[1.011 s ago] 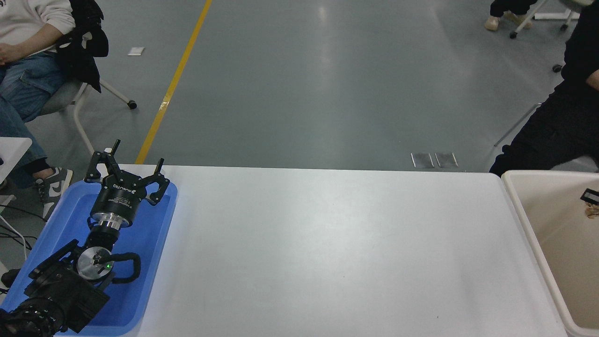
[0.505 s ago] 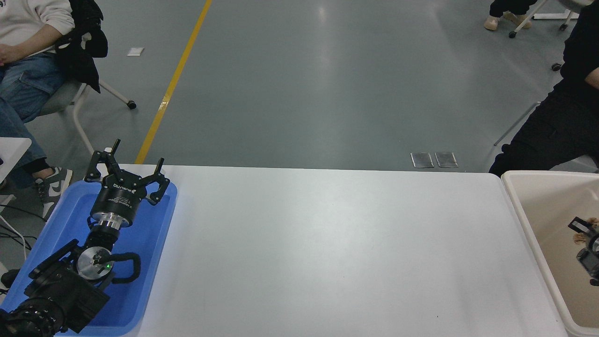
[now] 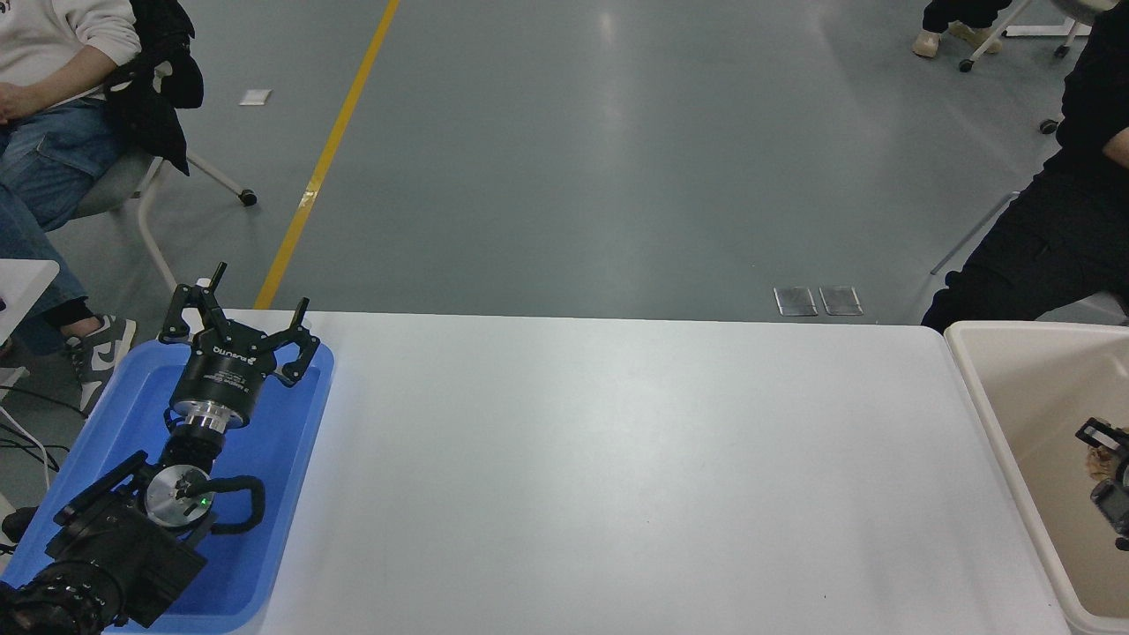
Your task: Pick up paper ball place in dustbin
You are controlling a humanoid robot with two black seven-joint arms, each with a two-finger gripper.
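Note:
The dustbin (image 3: 988, 414) is a cream plastic bin at the table's right end, cut off by the picture's edge. Over its inside, at the right edge, only part of my right gripper (image 3: 1108, 459) shows. It is open at the paper ball (image 3: 1101, 460), a tan crumpled wad just below one black finger (image 3: 1094, 433). My left gripper (image 3: 247, 310) is parked open over the blue tray at the lower left, holding nothing.
A shallow blue tray (image 3: 291, 494) lies under the left arm at the table's left end. The white table (image 3: 617, 476) spans the middle. One person (image 3: 53, 97) sits on a chair at the far left, another in black (image 3: 1050, 238) by the bin.
My right gripper has come further into view and moved lower over the bin, the paper ball travelling with it. The left arm has not moved.

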